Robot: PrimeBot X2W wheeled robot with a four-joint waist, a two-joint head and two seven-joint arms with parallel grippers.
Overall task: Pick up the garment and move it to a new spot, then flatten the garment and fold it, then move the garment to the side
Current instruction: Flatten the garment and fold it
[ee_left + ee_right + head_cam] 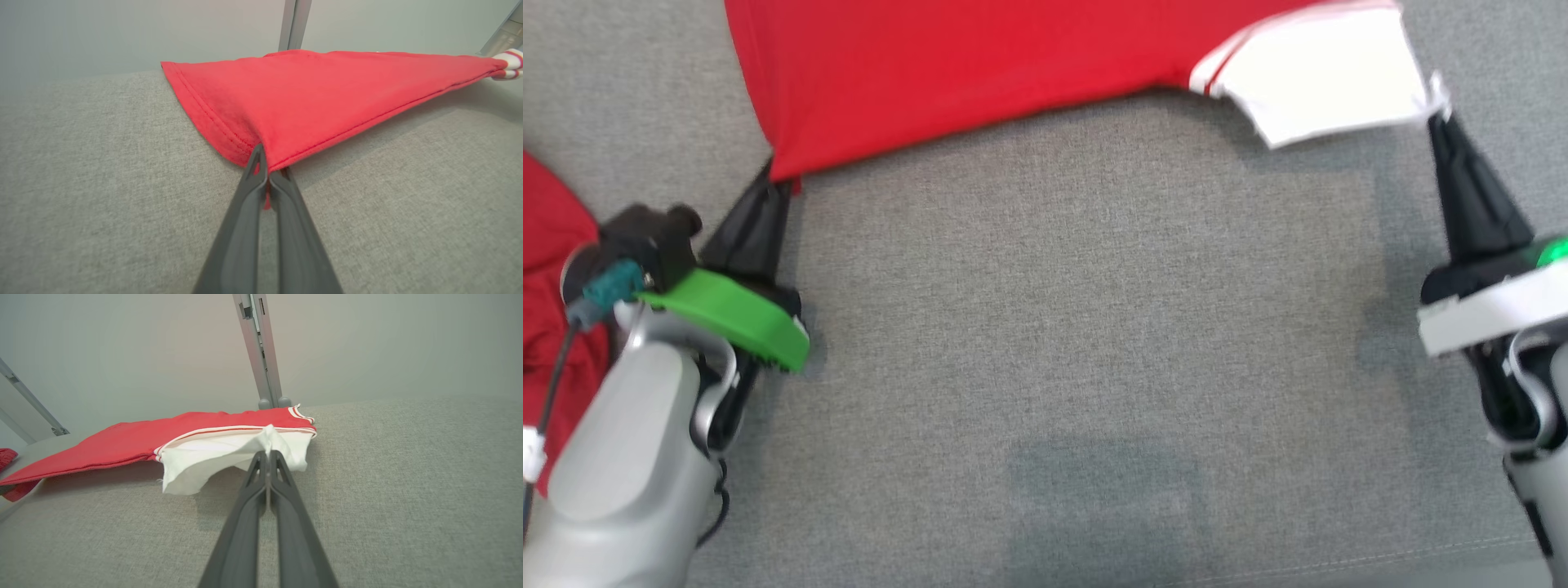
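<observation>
Left gripper [774, 178] at ten o'clock pinched a red corner of the garment [972, 65]; right gripper [1439, 121] at two o'clock pinched its white sleeve. Stretched across twelve o'clock, it seemed mid-flattening; lowering it evenly should follow.

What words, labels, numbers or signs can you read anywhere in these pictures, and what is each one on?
None can be read. The red fabric garment with a white sleeve shows no print or tag, the grey woven surface is plain, and the green plastic cover bears no marking.
</observation>
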